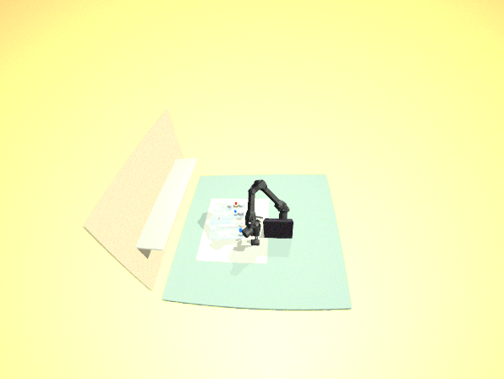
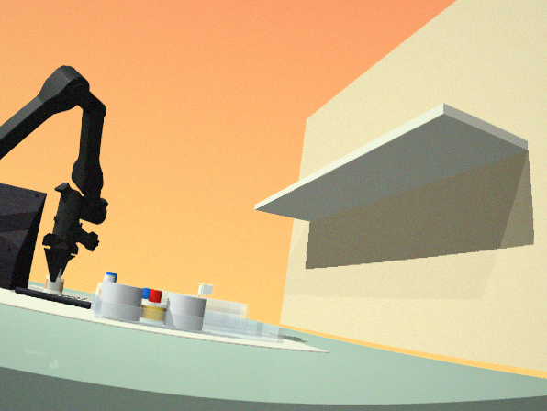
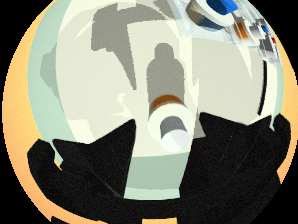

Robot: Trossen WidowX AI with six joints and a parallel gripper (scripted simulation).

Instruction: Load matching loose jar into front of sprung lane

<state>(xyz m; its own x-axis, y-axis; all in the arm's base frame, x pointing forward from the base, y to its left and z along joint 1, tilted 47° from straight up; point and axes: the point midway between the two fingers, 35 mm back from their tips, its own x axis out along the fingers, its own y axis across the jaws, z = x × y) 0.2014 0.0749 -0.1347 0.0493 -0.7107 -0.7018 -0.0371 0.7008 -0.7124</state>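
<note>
The loose jar stands upright, with a brown-orange band, white shoulder and narrow pale cap. My gripper points down over it and is open, one finger on each side of the jar. In the wrist view a gap shows left of the jar and a narrower one on its right. In the top view the arm hides the jar. Clear-walled lanes hold other jars. One jar in them has a similar brown-orange band. The pusher plate cannot be made out clearly.
A blue-capped jar stands in the nearer lane. Two grey-white cylinders flank a red-capped yellow jar. A black bar lies near the loose jar. A wall shelf is beyond the lanes.
</note>
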